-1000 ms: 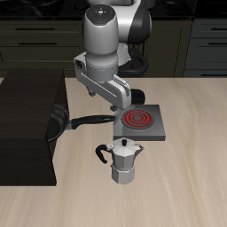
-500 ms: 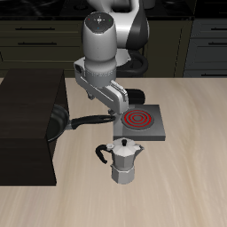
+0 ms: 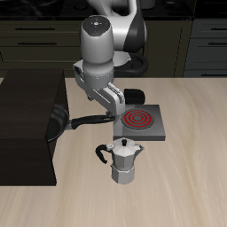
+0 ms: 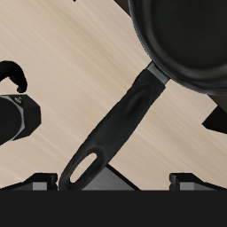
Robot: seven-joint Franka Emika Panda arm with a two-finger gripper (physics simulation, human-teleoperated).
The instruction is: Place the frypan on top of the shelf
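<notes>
Beside frypan (image 3: 60, 122): moka pot (image 3: 125, 160), stove (image 3: 139, 123)

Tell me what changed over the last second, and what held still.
Only the arm moved: its upper body and wrist drifted slightly toward the shelf, while the gripper hangs above the frypan handle without gripping it. Frypan, moka pot and stove stayed put.

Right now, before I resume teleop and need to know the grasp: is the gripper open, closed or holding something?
Gripper: open, with its fingers wide apart on either side of the frypan handle's end; holding nothing.
</notes>
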